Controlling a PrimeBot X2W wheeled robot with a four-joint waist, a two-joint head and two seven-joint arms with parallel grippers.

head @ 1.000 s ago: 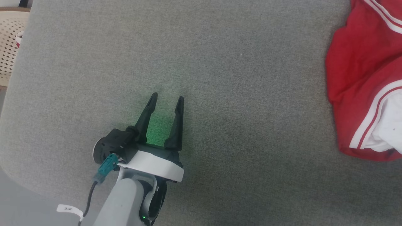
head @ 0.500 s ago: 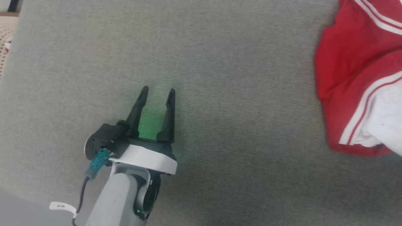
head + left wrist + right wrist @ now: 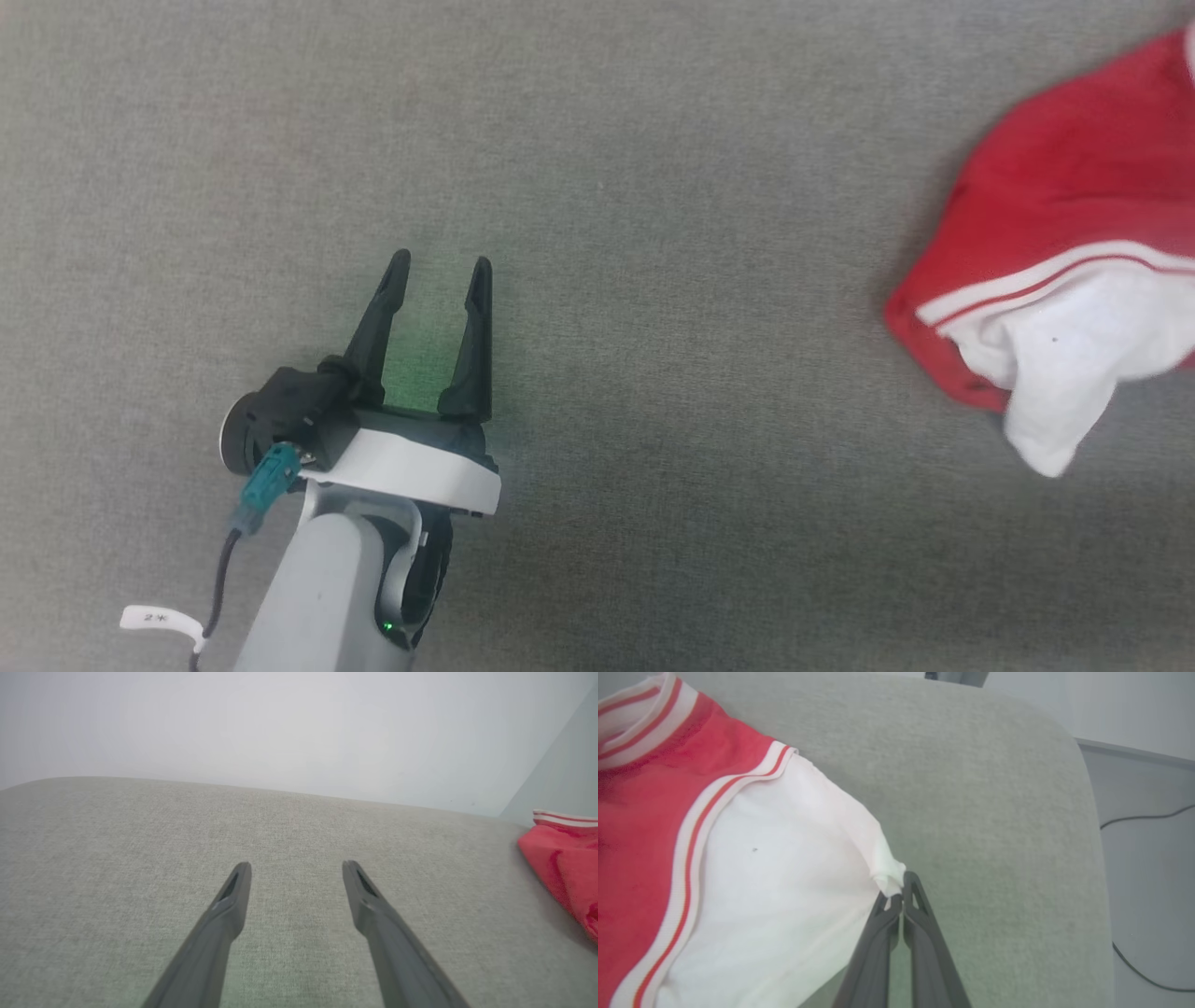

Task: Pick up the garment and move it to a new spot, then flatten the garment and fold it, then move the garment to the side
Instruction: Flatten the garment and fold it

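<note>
The garment point(image 3: 1046, 252), a red jersey with a white panel and striped trim, hangs at the right edge of the head view, its white corner drooping over the grey cushion point(image 3: 653, 280). In the right wrist view my right gripper point(image 3: 899, 896) is shut on a pinch of the garment's point(image 3: 752, 858) white fabric, which pulls into a peak at the fingertips. My left gripper point(image 3: 439, 271) hovers open over bare cushion at lower left, fingers apart with nothing between them. The left wrist view shows the left gripper point(image 3: 295, 870) open and the garment point(image 3: 565, 858) far to its right.
The grey cushion's rounded edge point(image 3: 1083, 812) falls away to a grey floor with a dark cable point(image 3: 1139, 821) in the right wrist view. A pale wall point(image 3: 280, 728) rises behind the cushion in the left wrist view.
The head camera has shifted, losing the cushion's left edge. The right gripper has shut on the garment's white part, and the garment has lifted and changed shape. The left gripper stays open.
</note>
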